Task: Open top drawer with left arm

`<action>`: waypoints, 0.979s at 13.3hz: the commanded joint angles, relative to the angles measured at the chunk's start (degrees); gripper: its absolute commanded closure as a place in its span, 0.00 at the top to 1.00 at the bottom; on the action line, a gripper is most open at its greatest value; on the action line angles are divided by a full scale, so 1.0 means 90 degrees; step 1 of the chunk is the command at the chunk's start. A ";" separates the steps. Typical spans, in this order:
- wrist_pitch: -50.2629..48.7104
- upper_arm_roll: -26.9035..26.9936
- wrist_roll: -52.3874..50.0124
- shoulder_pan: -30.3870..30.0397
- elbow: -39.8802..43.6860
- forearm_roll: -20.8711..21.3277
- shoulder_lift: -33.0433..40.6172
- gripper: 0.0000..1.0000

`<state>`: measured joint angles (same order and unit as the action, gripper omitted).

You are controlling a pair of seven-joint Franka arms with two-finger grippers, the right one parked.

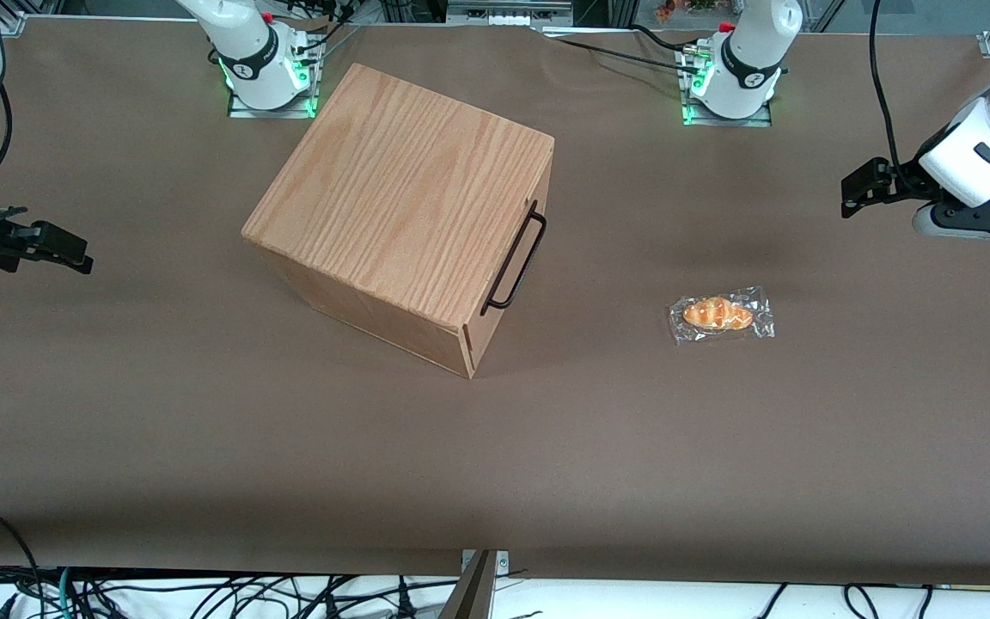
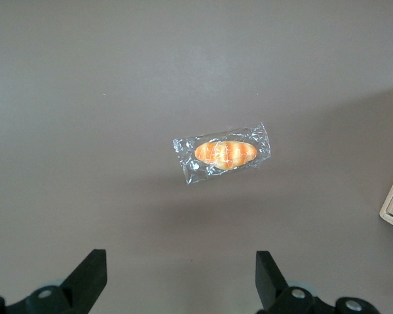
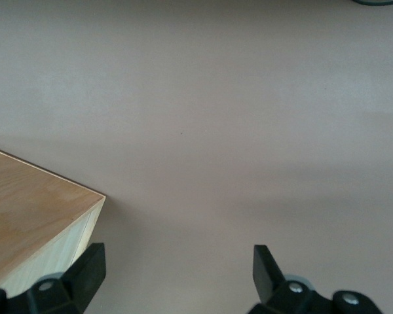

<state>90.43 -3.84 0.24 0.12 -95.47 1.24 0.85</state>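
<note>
Your hand [image 1: 856, 191] hangs spread and empty above the surface [image 1: 203, 430] at the working arm's end, pointing toward the box [image 1: 400, 198]. The drawer [image 1: 508, 258] is shut, well apart, its front facing your hand; the handle [image 1: 516, 261] runs crosswise to the approach. A wrapped bun [image 2: 225, 153] lies between.

The top drawer [image 1: 519, 258] sits shut; the left arm's pincer [image 1: 863, 191] (well apart) hovers above the counter [image 1: 203, 430].
</note>
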 commanded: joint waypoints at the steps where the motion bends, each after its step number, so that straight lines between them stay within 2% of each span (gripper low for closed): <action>1: -0.0146 -0.0012 0.0031 -0.0013 0.0217 -0.0118 -0.0085 1.00; 13: -0.0194 -0.0012 0.0002 0.0016 0.0207 -0.0118 -0.0143 1.00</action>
<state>90.14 -3.89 0.24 0.18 -95.47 1.24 0.79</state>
